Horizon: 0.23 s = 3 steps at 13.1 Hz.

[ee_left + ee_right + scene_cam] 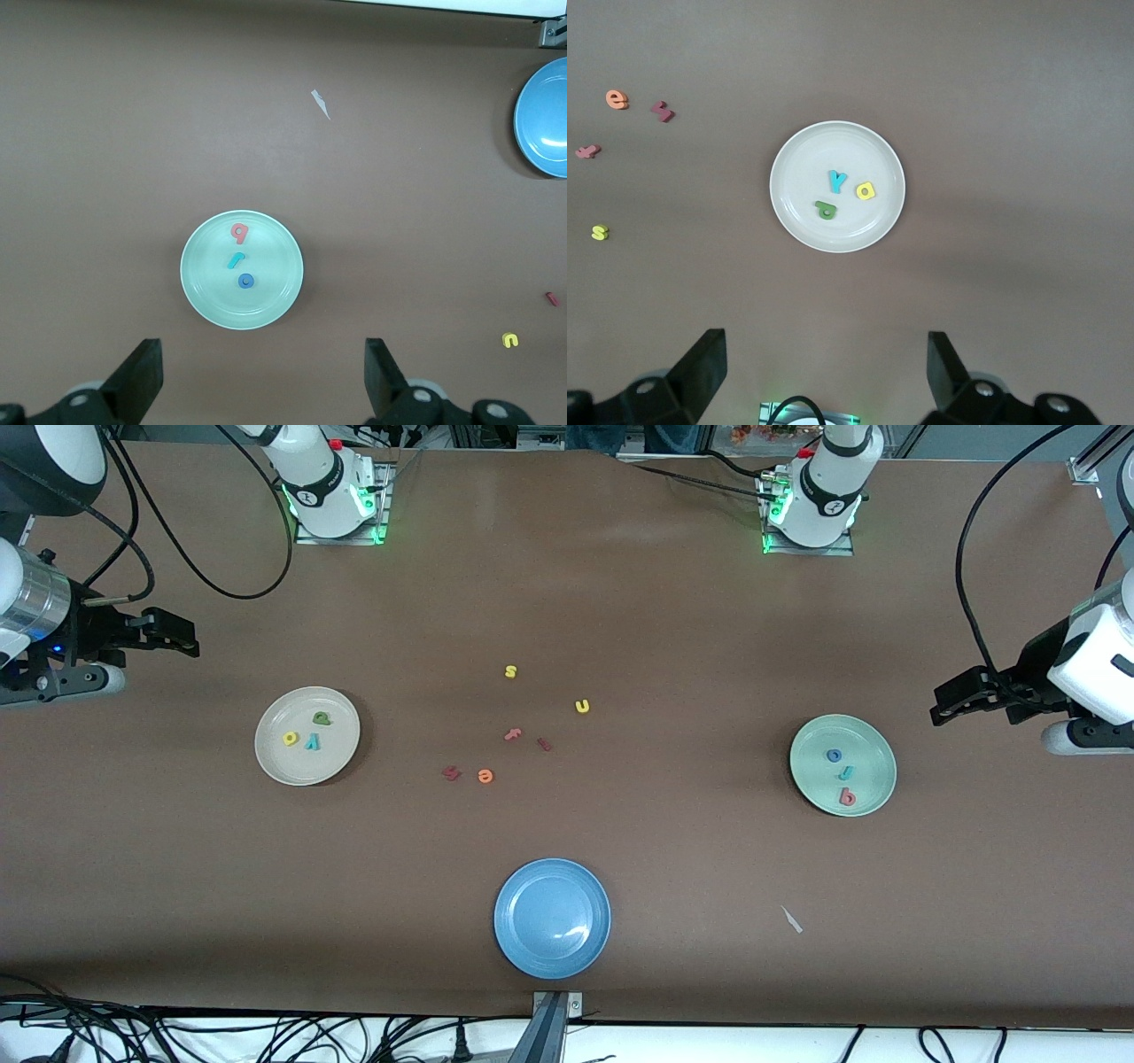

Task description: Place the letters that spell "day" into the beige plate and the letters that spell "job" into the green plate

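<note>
The beige plate (335,760) holds a green d (322,717), a yellow a (290,738) and a teal y (312,741). The right wrist view shows the same beige plate (804,168) with its three letters. The green plate (868,746) holds a blue o (834,755), a teal j (846,772) and a pinkish-red b (847,798); in the left wrist view they lie on the green plate (205,297) too. My right gripper (175,636) hangs open and empty over the table at the right arm's end. My left gripper (944,706) hangs open and empty at the left arm's end.
A blue plate (530,893) lies near the front edge with nothing in it. Loose letters lie mid-table: yellow s (510,671), yellow u (582,706), pink f (513,734), orange e (485,776) and two dark red ones. A white scrap (791,919) lies nearer the front camera than the green plate.
</note>
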Motion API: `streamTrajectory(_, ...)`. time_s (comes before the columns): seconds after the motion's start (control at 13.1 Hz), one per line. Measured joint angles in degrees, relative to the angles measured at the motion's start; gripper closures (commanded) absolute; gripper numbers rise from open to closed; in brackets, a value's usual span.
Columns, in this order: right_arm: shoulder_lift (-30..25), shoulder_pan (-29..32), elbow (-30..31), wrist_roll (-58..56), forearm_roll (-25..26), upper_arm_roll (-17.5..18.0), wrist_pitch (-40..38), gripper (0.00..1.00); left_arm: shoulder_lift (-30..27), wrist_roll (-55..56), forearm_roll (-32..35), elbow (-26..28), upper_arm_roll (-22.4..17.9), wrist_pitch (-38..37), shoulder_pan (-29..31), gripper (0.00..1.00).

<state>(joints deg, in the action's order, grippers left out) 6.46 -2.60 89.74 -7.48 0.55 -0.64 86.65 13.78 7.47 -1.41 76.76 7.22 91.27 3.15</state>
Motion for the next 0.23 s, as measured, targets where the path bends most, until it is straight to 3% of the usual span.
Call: streamTrajectory(0.23,0.0,0.0,0.0,0.0,0.0,0.0,0.0,0.0,0.28,0.0,0.0,0.0,-0.04,0.0,0.0,0.0)
